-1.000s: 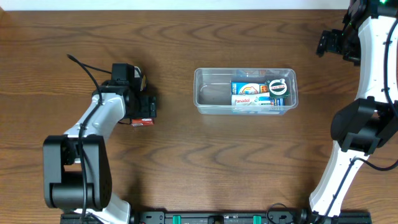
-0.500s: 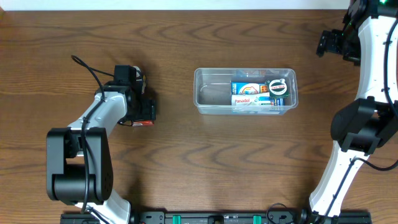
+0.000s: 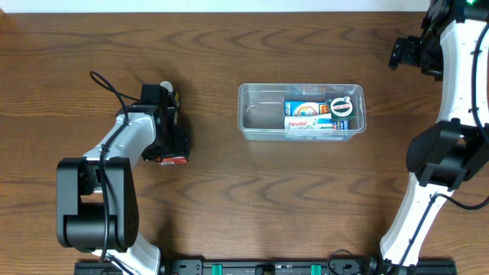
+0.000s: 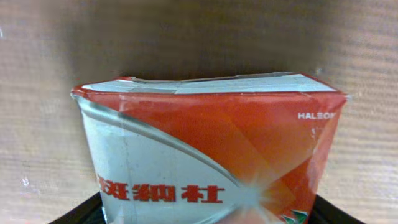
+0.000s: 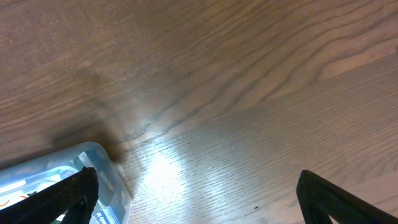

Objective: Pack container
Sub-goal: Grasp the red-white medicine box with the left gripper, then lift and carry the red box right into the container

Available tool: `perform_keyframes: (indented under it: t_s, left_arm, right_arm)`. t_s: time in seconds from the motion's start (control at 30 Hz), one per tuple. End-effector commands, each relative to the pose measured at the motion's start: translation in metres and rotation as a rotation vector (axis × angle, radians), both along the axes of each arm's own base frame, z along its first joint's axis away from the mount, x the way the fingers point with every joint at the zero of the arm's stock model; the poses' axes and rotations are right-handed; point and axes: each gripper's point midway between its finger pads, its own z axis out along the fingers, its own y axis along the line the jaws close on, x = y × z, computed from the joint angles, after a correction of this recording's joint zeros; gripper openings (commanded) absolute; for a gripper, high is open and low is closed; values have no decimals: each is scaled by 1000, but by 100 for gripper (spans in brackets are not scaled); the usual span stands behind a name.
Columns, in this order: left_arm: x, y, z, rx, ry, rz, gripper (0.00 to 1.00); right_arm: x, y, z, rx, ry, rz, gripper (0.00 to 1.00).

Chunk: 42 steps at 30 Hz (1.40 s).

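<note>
We see the left gripper [image 3: 174,151] closing around a small red box [image 4: 211,162], well left of the clear plastic container [image 3: 243,114]. Beyond the container's right end, the right gripper [image 5: 199,199] hangs wide open and empty.

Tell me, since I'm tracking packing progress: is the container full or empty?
Partly full: the container holds packets in its right half, while its left half is bare.
</note>
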Motion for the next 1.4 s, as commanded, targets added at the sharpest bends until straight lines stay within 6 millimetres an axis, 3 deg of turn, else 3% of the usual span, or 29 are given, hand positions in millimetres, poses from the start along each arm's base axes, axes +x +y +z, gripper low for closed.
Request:
perform_keyframes:
  t_s: [0.0, 0.27, 0.4, 0.63, 0.8, 0.97, 1.37]
  left_arm:
    - [17, -8, 34, -42, -95, 43, 66]
    - [45, -29, 110, -83, -333, 63, 64]
    - [62, -50, 140, -134, -442, 88, 64]
    - [97, -120, 202, -272, -663, 27, 63]
    - [108, -164, 239, -392, -789, 9, 61]
    - [108, -191, 241, -443, -800, -12, 57]
    - [80, -266, 179, -430, -665, -249, 56]
  right_arm:
    - [-1, -2, 3, -7, -3, -7, 99]
    - [-1, -2, 3, -7, -3, -7, 99]
    - [-1, -2, 3, -7, -3, -7, 99]
    - [-1, -2, 3, -7, -3, -7, 99]
    - [-1, -2, 3, -7, -3, -7, 99]
    - [-1, -2, 3, -7, -3, -7, 99]
    - [-1, -2, 3, -7, -3, -7, 99]
